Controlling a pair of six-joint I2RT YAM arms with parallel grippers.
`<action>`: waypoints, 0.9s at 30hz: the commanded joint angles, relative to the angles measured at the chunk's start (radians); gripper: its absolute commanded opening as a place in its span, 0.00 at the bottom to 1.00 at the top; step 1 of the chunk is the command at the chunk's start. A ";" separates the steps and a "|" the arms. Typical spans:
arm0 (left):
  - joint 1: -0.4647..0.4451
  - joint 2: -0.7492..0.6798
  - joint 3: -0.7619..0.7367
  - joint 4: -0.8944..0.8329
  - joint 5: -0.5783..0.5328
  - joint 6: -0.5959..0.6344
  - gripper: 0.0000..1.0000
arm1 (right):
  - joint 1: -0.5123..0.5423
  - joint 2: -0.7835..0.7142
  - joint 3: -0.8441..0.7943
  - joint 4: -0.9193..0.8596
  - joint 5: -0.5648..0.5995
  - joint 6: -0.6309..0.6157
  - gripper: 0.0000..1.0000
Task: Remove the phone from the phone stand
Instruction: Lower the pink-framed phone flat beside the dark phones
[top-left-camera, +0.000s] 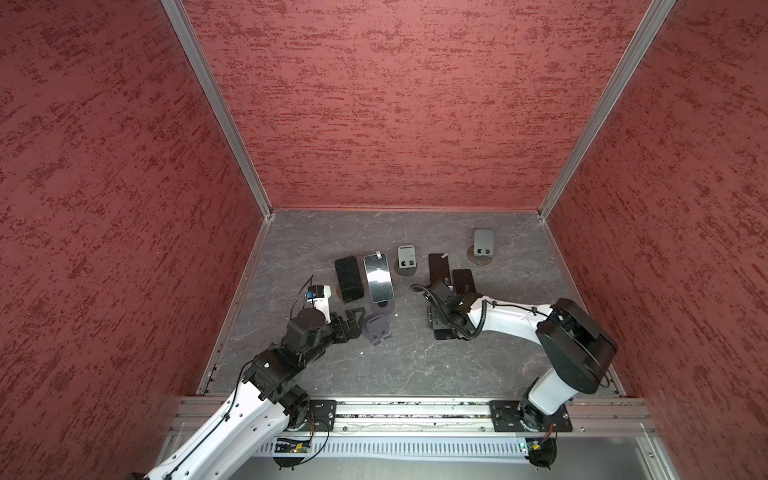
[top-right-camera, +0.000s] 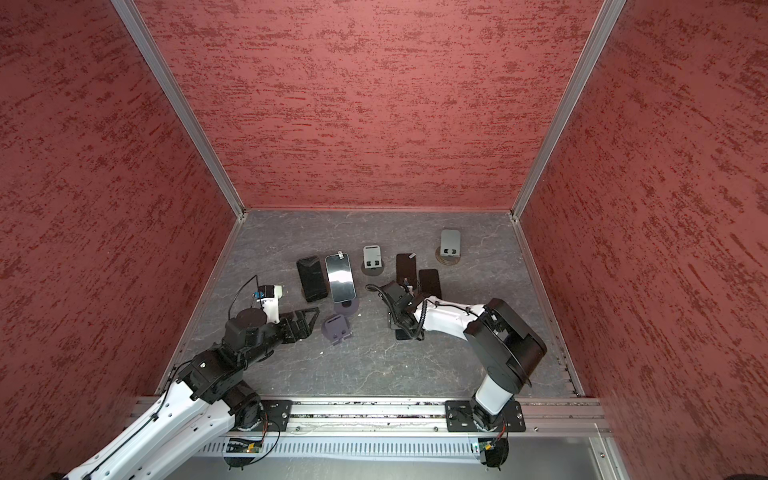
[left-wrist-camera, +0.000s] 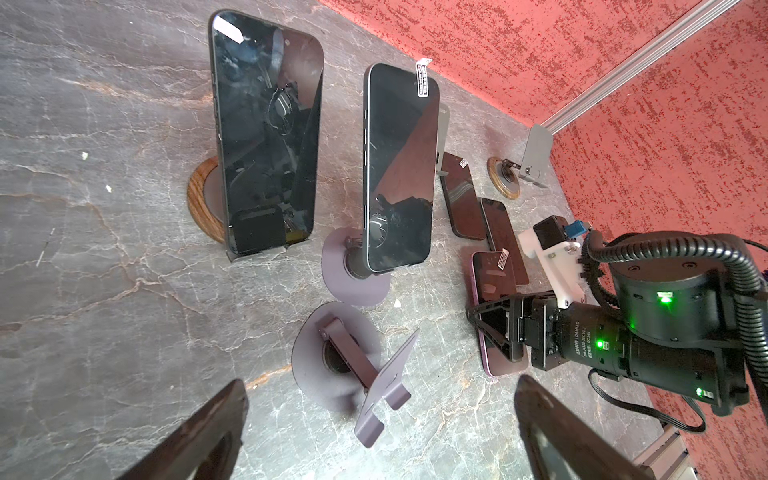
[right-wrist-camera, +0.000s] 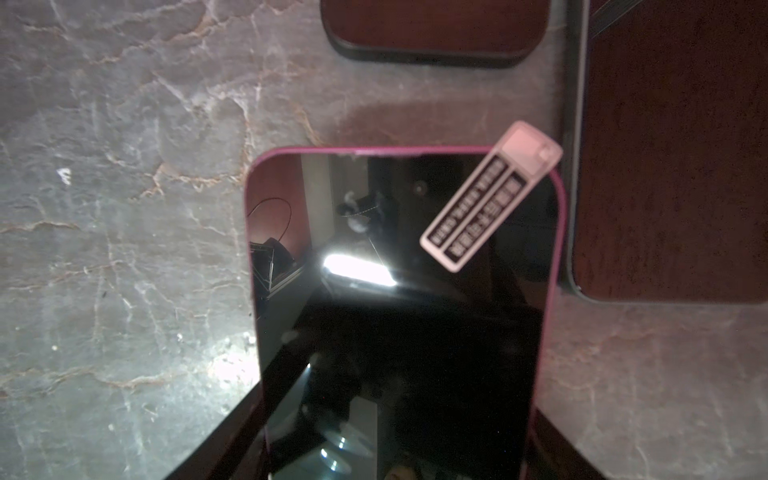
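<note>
A purple-edged phone (right-wrist-camera: 395, 311) with a white sticker tab lies flat, low over the grey table, and my right gripper (right-wrist-camera: 395, 436) is shut on its two long edges. The left wrist view shows that phone (left-wrist-camera: 492, 282) with the right gripper (left-wrist-camera: 494, 328) on it. I cannot tell whether it touches the table. An empty purple phone stand (top-left-camera: 376, 328) stands left of it, and my left gripper (top-left-camera: 355, 318) is open right beside it. In the left wrist view the stand (left-wrist-camera: 336, 353) sits just ahead of the open left gripper (left-wrist-camera: 382, 384).
A black phone (top-left-camera: 349, 278) leans on a wooden-based stand and a silver phone (top-left-camera: 378, 277) on another purple stand. Two dark phones (top-left-camera: 439, 268) (top-left-camera: 463, 281) lie flat just beyond the right gripper. Two empty grey stands (top-left-camera: 406, 259) (top-left-camera: 483, 245) are further back.
</note>
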 joint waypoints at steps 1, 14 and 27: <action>-0.006 -0.014 -0.007 -0.016 -0.015 0.016 0.99 | -0.007 0.054 -0.007 -0.037 0.031 0.020 0.71; -0.006 -0.005 -0.003 -0.008 -0.020 0.018 1.00 | -0.008 0.070 -0.020 -0.040 0.027 0.042 0.76; -0.006 0.020 0.002 0.016 -0.017 0.023 1.00 | -0.008 0.063 -0.034 -0.051 0.027 0.032 0.79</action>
